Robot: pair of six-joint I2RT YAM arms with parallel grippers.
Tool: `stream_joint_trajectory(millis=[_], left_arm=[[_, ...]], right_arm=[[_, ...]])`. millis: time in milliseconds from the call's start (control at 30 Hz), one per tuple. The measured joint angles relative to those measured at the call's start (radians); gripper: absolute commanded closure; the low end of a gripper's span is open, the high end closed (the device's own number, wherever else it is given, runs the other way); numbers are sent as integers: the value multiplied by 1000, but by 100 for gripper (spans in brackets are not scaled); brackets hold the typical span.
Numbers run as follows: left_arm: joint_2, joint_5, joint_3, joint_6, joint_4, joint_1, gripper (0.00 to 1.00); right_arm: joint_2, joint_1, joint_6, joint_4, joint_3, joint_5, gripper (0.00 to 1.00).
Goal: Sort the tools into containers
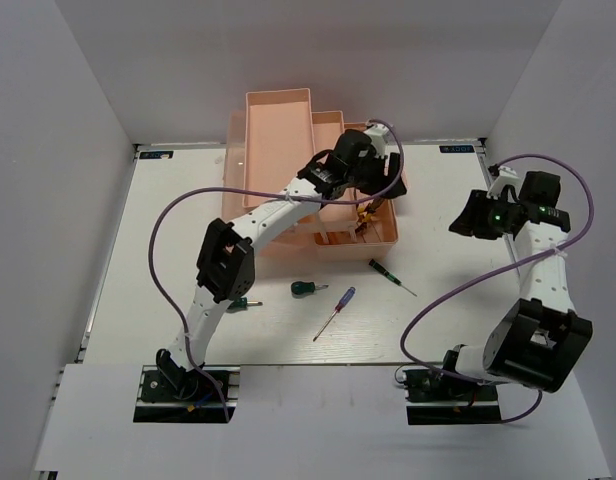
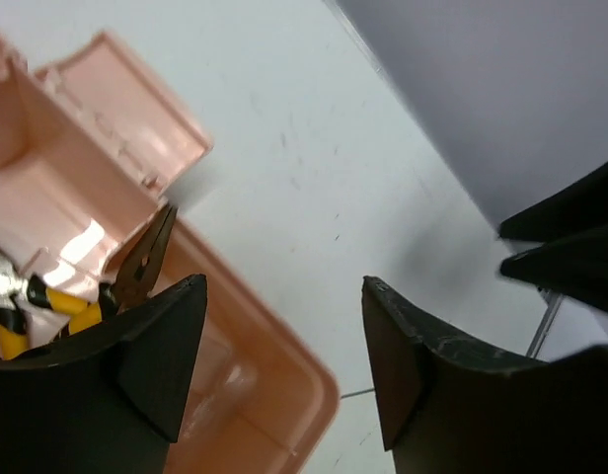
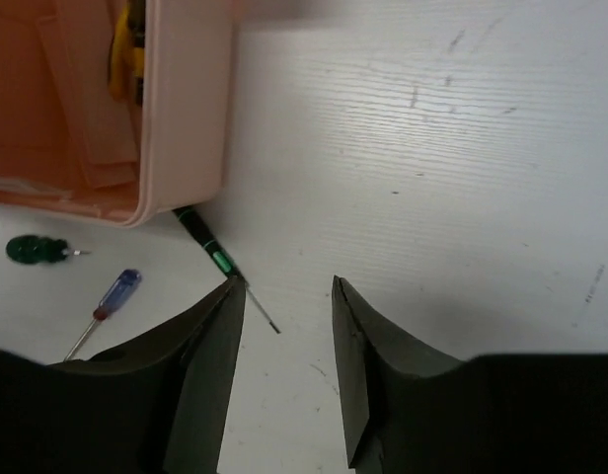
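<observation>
While the left gripper [image 2: 284,336] is hovering over the right end of the toolbox [image 2: 274,395], its jaws are standing wide apart and gripping nothing; bare table [image 2: 314,178] is showing through the gap. Just beside its left finger, the pliers [image 2: 87,296] are lying inside the base compartment, nose pointing up toward the rim. The wide spread is probably narrowing for a grasp.

The right gripper [image 3: 284,326] is hanging over the table with its jaws partly open and likewise empty. The thin dark screwdriver [image 3: 220,262] is lying just beside its left fingertip, handle end at the box corner, so this arm is likely lining up on that tool. Farther out, the blue-handled screwdriver [image 3: 112,301] and one stubby green-handled screwdriver [image 3: 38,249] are resting on the table near the box front. A second green-handled screwdriver [image 1: 243,303] is partly covered by the left arm [image 1: 223,265].

The yellow handles are being cut off by the left finger, so whether one or two pliers are in the box cannot be told
</observation>
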Motion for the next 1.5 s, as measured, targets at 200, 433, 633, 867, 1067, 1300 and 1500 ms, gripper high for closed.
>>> stream_joint_trajectory(millis=[200,433,633,867,1067,1300,1500], left_arm=[[-35,19,74,54,-13,-6,100],[-467,45,-429,208,-111,-55,43],[-964,6,-984,174,-180,-106,28],[-1128,-55,-1213,65,-178,-115,28],[-1066,-82,-1227,42,-149,-153,28],[-1001,-145,-1227,41,-136,-197,28],[-992,-188,-1230,42,-104,-216,26]], right_arm=[[69,30,-229,-136,40,-235,89],[-43,332,-488,-100,-247,-224,40],[-46,467,-418,60,-429,-15,26],[-32,503,-343,284,-465,160,28],[36,528,-322,359,-465,193,39],[57,589,-317,418,-483,220,50],[54,598,-330,458,-531,226,66]])
